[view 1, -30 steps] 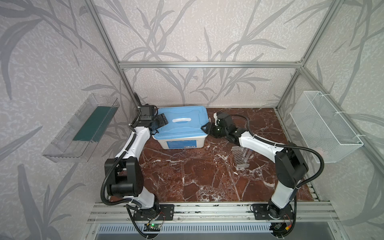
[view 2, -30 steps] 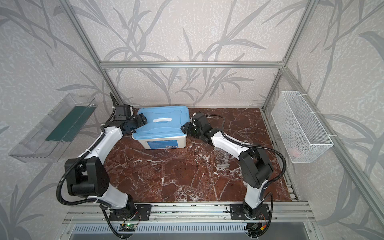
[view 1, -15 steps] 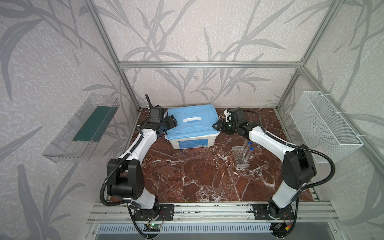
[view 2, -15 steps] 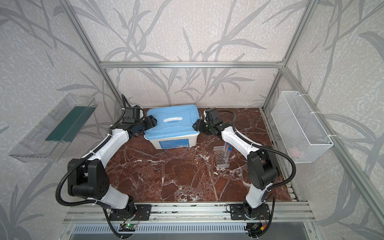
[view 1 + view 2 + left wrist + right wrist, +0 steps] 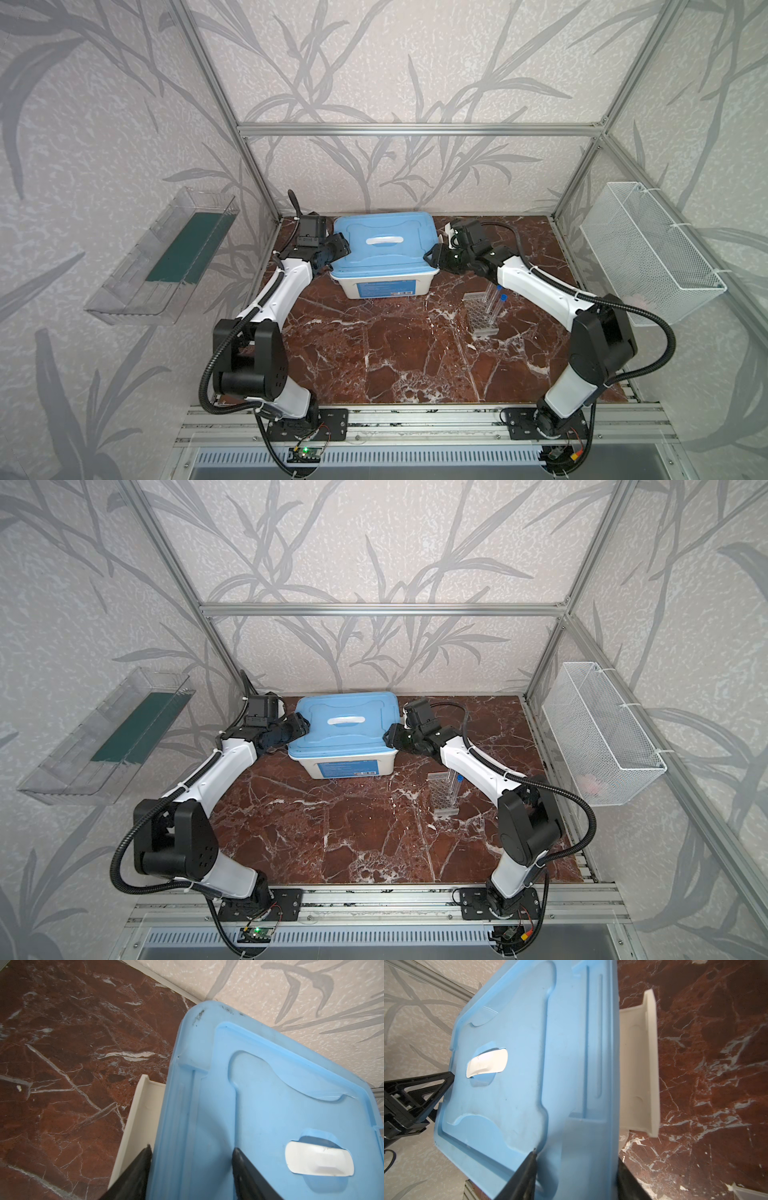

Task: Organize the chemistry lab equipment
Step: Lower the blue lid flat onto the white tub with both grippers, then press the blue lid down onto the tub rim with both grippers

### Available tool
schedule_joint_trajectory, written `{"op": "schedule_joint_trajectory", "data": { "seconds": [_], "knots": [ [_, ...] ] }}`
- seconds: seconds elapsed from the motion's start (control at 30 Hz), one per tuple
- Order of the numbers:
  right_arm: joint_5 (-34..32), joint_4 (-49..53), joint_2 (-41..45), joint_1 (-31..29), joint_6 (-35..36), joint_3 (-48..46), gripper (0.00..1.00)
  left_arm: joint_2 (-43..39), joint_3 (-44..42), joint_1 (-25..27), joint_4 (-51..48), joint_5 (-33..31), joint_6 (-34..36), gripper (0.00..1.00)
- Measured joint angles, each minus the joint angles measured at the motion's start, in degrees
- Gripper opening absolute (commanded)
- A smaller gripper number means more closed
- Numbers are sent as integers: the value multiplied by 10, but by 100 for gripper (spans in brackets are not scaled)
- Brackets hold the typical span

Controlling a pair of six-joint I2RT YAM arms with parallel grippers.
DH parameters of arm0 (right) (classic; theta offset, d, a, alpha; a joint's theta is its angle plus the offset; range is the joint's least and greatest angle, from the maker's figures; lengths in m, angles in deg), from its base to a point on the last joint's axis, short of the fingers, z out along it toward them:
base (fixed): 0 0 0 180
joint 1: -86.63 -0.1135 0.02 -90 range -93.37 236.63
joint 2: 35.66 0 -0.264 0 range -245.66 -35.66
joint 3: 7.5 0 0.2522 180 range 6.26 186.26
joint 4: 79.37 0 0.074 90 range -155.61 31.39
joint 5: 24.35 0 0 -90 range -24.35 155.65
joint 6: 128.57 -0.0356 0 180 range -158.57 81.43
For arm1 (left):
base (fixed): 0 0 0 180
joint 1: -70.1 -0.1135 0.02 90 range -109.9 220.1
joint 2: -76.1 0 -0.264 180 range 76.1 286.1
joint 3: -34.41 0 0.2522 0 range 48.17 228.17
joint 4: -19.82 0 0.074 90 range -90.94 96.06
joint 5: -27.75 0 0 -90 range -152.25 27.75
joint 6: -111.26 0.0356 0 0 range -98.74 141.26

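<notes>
Top views: you've got the big white plastic tub [image 5: 376, 286] with its blue plastic lid [image 5: 370, 259] on, sitting at the back of the red-brown marble table [image 5: 374, 357]. Your left gripper [image 5: 338, 249] is at the lid's left end and your right gripper [image 5: 432, 255] is at its right end. Lab kit in sight: the clear multi-hole rack [image 5: 481, 318] is on the table, right of the tub and nearer the front, under the right forearm. The long blue-capped clear tubes [image 5: 494, 303] stand upright in it. Two caps show in a top view; can't count further.

Left wrist: the left gripper [image 5: 191, 1147] has its jaws spread astride the lid's end rim. One black finger [image 5: 143, 1167] is outside, beside the tub's white side latch [image 5: 141, 1113], and the other is over the lid top. You can't tell from here whether they bite.

Right wrist: the right gripper [image 5: 577, 1154] pinches the lid's opposite end rim, one finger on the top face and one off the edge. The left gripper's finger shows at the lid's far edge.
</notes>
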Motion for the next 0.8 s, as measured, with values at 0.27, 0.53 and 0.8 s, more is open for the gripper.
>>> {"op": "schedule_joint_trajectory", "data": {
  "seconds": [0.27, 0.53, 0.8],
  "knots": [
    [-4, 11, 18, -7, 15, -14, 60, -27, -36, -1, 20, 2, -4, 48],
    [-2, 30, 24, -10, 37, -20, 61, -35, -44, 1, 17, 1, -5, 52],
    [-5, 61, 0, -9, 48, 15, 61, -20, -36, 2, 29, -2, -4, 54]
  ]
}}
